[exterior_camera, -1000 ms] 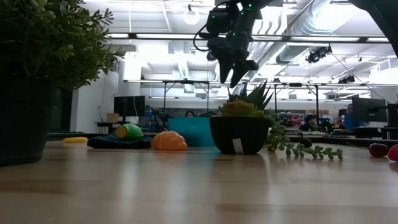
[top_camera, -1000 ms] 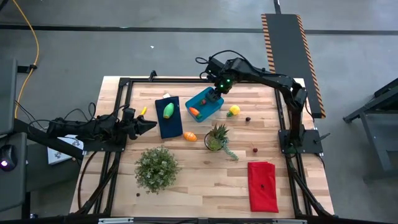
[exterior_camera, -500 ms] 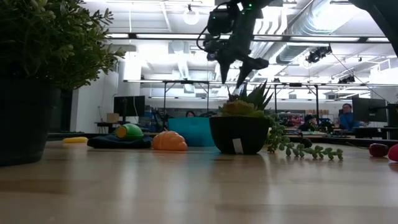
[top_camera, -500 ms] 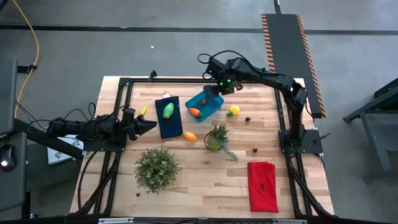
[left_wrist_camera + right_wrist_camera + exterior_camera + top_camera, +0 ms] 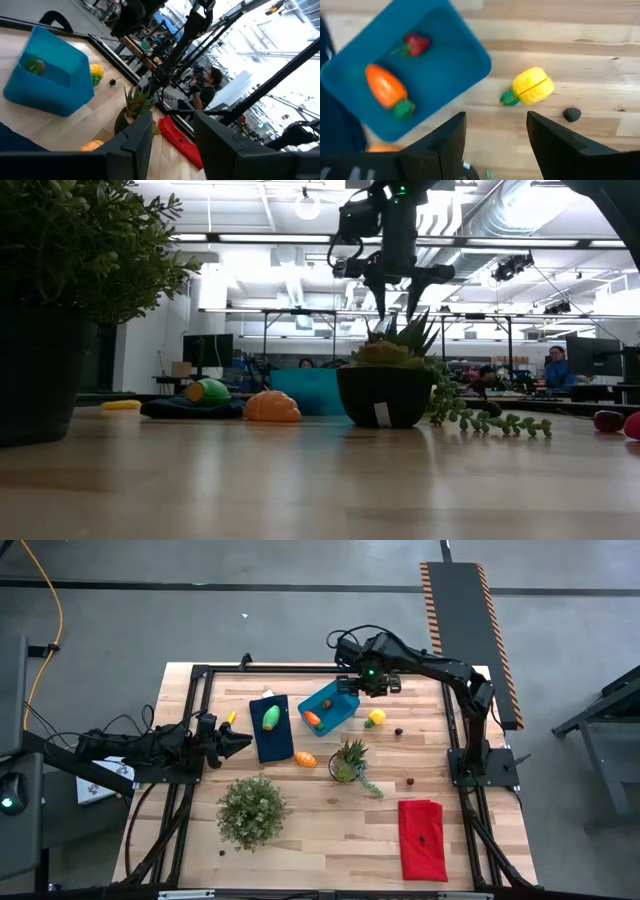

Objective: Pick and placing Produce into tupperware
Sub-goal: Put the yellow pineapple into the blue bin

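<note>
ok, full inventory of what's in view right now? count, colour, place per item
tupperware: 1, bright blue, table's far middle
carrot: 1, orange, green top, in tupperware
strawberry: 1, red, in tupperware
pineapple: 1, yellow, right of tupperware
green oval: 1, on dark blue cloth
orange oval: 1, beside that cloth
bushy plant: 1, green, near left
spiky plant: 1, potted, centre
red cloth: 1, near right
right gripper: open, empty, above tupperware's right end
left gripper: empty, table's left edge
</note>
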Robot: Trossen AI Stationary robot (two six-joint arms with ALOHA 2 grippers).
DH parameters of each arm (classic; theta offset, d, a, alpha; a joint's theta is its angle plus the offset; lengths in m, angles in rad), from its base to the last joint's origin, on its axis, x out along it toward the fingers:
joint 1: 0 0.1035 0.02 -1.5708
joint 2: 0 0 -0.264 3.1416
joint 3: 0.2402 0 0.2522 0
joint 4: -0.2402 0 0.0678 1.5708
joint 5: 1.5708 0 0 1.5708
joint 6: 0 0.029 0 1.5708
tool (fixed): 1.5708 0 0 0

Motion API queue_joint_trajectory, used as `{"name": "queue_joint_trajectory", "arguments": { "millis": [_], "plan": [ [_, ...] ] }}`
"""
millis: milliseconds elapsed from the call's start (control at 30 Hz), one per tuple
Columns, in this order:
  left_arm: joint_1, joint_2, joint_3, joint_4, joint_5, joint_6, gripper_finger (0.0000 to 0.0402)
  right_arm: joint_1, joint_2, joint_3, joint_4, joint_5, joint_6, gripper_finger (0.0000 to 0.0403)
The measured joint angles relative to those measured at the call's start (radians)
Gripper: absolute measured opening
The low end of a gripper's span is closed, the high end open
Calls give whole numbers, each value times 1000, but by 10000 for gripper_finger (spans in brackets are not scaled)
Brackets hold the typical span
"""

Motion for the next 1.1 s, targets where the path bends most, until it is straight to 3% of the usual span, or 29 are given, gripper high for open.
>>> {"name": "queue_joint_trajectory", "arguments": {
  "millis": [267,633,933,1100],
  "plan": [
    [0,0,0,-7,40,0,131,0,0,0,-47,115,180,200],
    [0,0,0,-7,40,29,131,-9,0,0,-69,146,275,202],
    [0,0,0,-9,58,34,131,-36,0,0,-138,155,270,273],
    [0,0,0,-9,58,34,131,-50,0,0,-176,157,241,286]
  ]
}}
